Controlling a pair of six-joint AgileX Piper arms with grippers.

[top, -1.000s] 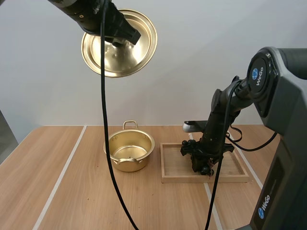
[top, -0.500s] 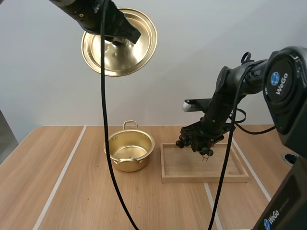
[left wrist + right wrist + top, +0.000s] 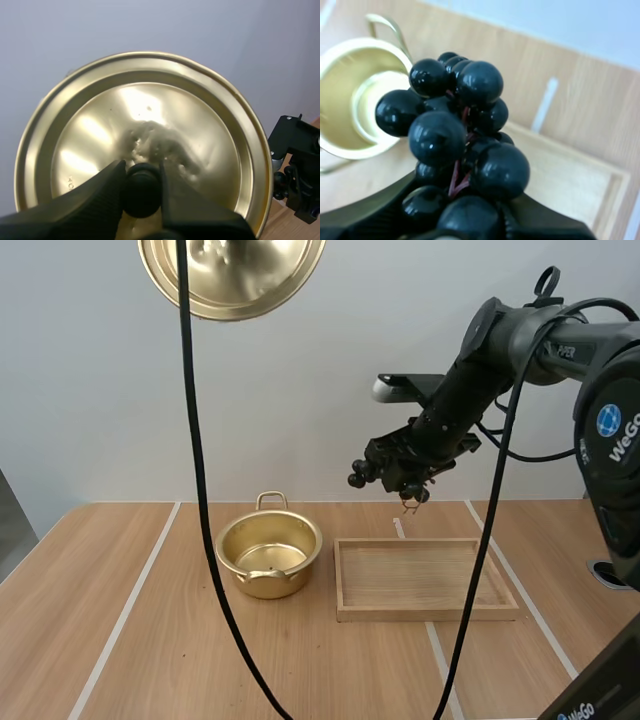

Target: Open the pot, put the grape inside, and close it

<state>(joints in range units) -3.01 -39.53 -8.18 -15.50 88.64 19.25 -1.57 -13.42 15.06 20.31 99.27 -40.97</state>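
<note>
The open gold pot stands on the table left of the wooden tray. Its gold lid hangs high at the upper left. In the left wrist view my left gripper is shut on the lid's black knob. My right gripper holds the bunch of black grapes in the air above the tray's far edge, right of the pot. In the right wrist view the grapes are pinched in my right gripper, with the pot and the tray below.
The wooden table has three pale stripes running front to back. The tray holds nothing. A plain wall stands behind the table.
My right gripper has lifted the grapes out of the tray and carried them up and slightly left. The left arm has raised the lid higher, and the arm itself has left the high view.
</note>
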